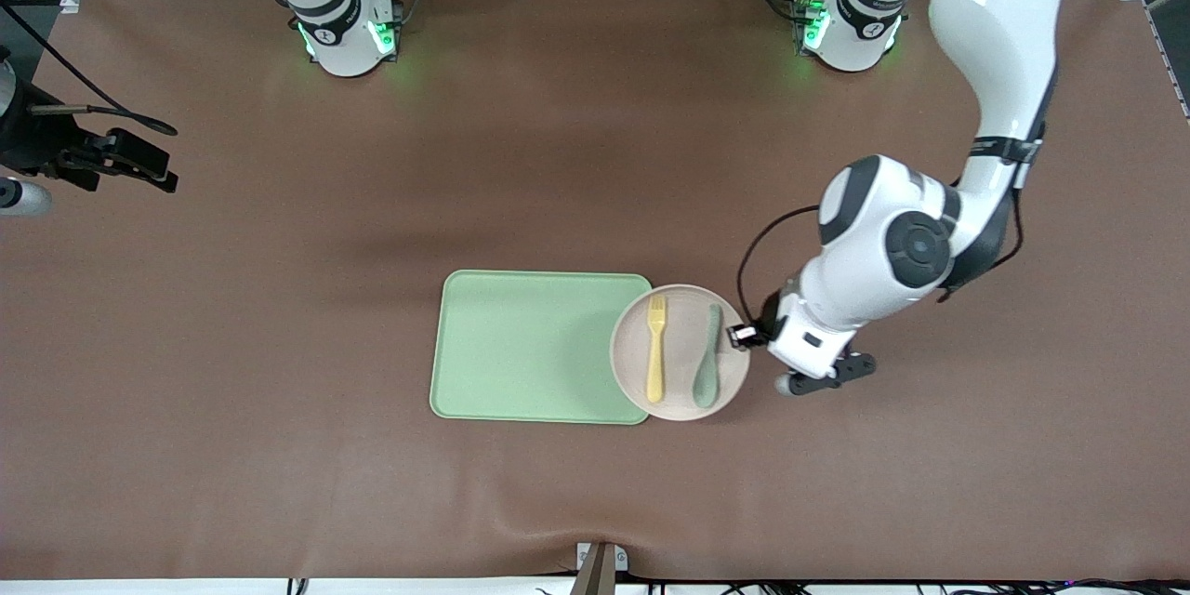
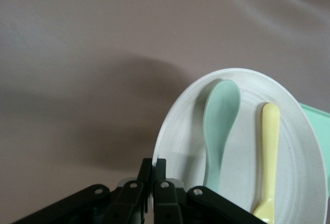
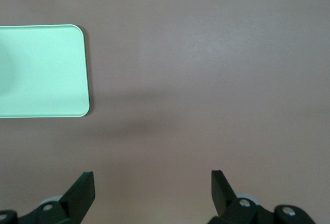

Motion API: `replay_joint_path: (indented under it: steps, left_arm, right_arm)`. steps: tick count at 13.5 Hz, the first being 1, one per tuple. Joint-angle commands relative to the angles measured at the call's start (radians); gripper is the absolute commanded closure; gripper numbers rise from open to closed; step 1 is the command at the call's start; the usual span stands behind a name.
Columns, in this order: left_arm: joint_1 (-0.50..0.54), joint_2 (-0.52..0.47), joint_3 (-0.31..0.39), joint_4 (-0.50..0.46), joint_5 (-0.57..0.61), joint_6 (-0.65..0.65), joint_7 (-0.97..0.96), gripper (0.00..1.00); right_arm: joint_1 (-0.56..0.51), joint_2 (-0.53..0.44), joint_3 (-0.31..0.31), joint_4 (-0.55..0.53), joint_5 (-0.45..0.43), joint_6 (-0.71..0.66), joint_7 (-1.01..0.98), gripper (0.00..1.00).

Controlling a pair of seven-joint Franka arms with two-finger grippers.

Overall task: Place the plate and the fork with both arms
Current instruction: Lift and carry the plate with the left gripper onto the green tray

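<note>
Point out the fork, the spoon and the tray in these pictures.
fork (image 1: 655, 349): front view, middle of its pale yellow handle, lying on the plate.
spoon (image 1: 708, 363): front view, lower handle near its grey-green bowl, on the plate.
tray (image 1: 530, 344): front view, bare centre of the pale green surface.

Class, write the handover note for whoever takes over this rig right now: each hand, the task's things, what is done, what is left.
Left hand: shut on the plate rim, at the left arm's end.
Right hand: open, waiting over bare table.
Plate overlaps the edge of the green tray; fork and spoon lie on it.
Done: plate gripped.
Left: set the plate in place, then place the fork.
</note>
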Motion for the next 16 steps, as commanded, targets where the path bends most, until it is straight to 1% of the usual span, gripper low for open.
replay_joint_path:
  steps: [1, 4, 6, 8, 13, 14, 16]
  left_arm:
    - [-0.090, 0.042, 0.026, 0.024, 0.028, 0.064, -0.083, 1.00]
    - [-0.200, 0.094, 0.069, 0.024, 0.111, 0.144, -0.210, 1.00]
    - [-0.254, 0.125, 0.089, 0.024, 0.126, 0.215, -0.259, 1.00]
    - [-0.312, 0.139, 0.140, 0.023, 0.126, 0.258, -0.282, 1.00]
    - [-0.340, 0.197, 0.146, 0.018, 0.128, 0.327, -0.284, 1.00]
    - [-0.340, 0.217, 0.146, 0.018, 0.128, 0.362, -0.282, 1.00]
    - [-0.343, 0.235, 0.161, 0.019, 0.132, 0.398, -0.282, 1.00]
  right_arm:
    - [-0.017, 0.007, 0.012, 0.020, 0.024, -0.011, -0.010, 0.00]
    - [-0.020, 0.007, 0.012, 0.020, 0.027, -0.006, -0.012, 0.00]
    - [-0.022, 0.007, 0.012, 0.019, 0.027, -0.003, -0.012, 0.00]
    - [-0.020, 0.008, 0.012, 0.017, 0.029, 0.000, -0.012, 0.00]
    - [-0.020, 0.007, 0.010, 0.018, 0.026, -0.005, -0.010, 0.00]
    - [-0.016, 0.007, 0.012, 0.018, 0.026, -0.009, -0.010, 0.00]
    - [-0.010, 0.008, 0.012, 0.018, 0.023, -0.014, -0.007, 0.00]
